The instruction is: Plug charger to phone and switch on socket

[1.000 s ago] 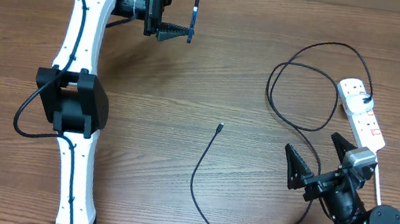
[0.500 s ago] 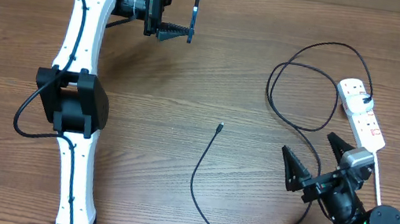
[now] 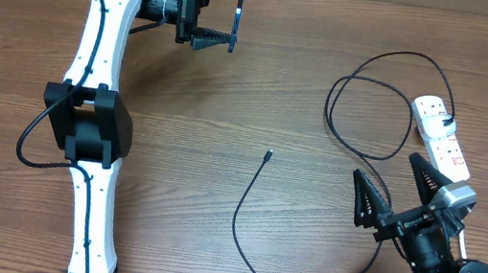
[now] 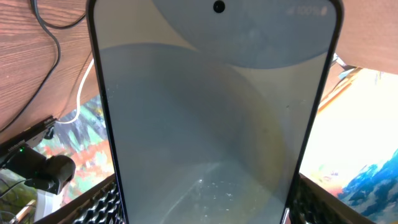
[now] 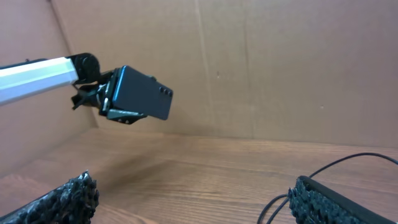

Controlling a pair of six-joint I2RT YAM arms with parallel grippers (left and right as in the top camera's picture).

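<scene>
The left jaws stand at the upper middle of the overhead view, at the end of the white left arm (image 3: pixel 104 67). They are closed on the phone (image 4: pixel 211 124) and hold it above the surface (image 3: pixel 229 105). In the left wrist view the grey-blue screen fills the middle of the frame, with the black padded fingers (image 4: pixel 99 202) at both lower corners. In the right wrist view the phone shows its dark back, in the air in front of a cardboard wall (image 5: pixel 280 62).

The right jaws are at the lower right of the overhead view. They stand wide open and hold nothing.

The socket (image 3: pixel 440 137) lies at the right edge of the overhead view, just above the right jaws, with a white plug (image 3: pixel 446 122) in it. From this plug the charger (image 3: pixel 243 209) makes a big loop at the upper right, passes under the right jaws and curves along the bottom. Its tip (image 3: pixel 267 156) lies free on the surface near the centre, well apart from the phone and from both jaws.
</scene>
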